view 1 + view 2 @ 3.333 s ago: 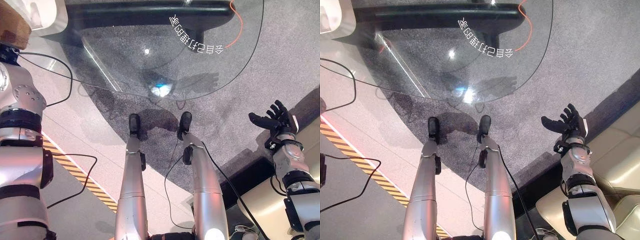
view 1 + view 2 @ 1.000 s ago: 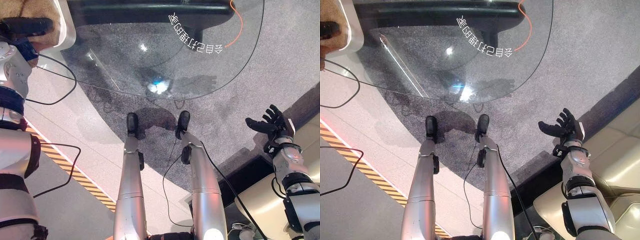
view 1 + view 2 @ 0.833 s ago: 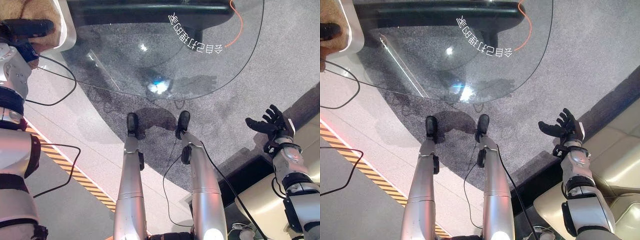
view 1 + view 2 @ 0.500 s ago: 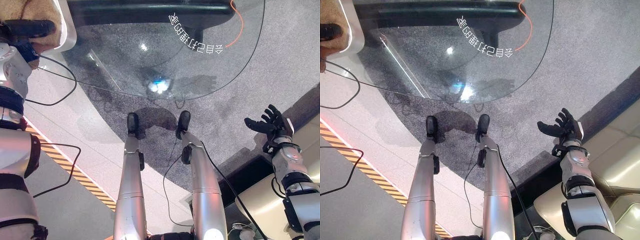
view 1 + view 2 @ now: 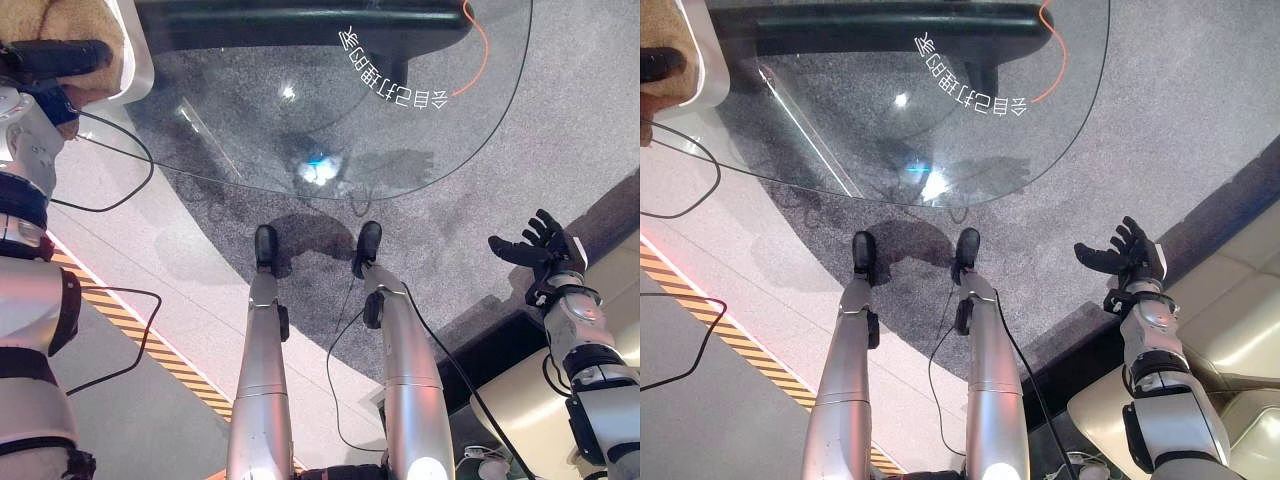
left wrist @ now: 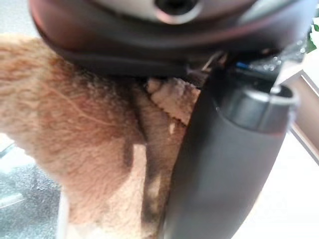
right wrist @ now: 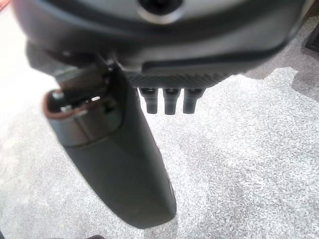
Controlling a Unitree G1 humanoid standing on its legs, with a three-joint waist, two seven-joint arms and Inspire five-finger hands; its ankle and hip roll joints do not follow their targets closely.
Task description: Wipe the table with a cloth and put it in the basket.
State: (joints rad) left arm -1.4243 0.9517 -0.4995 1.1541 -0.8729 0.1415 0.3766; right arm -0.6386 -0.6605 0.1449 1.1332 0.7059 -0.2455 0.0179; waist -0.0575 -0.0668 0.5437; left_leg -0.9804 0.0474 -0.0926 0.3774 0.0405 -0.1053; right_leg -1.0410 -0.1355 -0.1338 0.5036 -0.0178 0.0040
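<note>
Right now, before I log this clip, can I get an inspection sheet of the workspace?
Surface: round glass table, printed lettering toward its right side.
Job's things: brown cloth in a white container, possibly the basket.
Clutter: nothing seen.
Hands: left hand on the cloth; right hand open, spread above the grey carpet.
Cables: orange cord near the table's right edge.
Surroundings: striped floor tape; beige cushion.

Grey carpet (image 5: 560,120) meets a yellow-striped floor strip (image 5: 150,345) and cream sofa (image 5: 1240,330).
</note>
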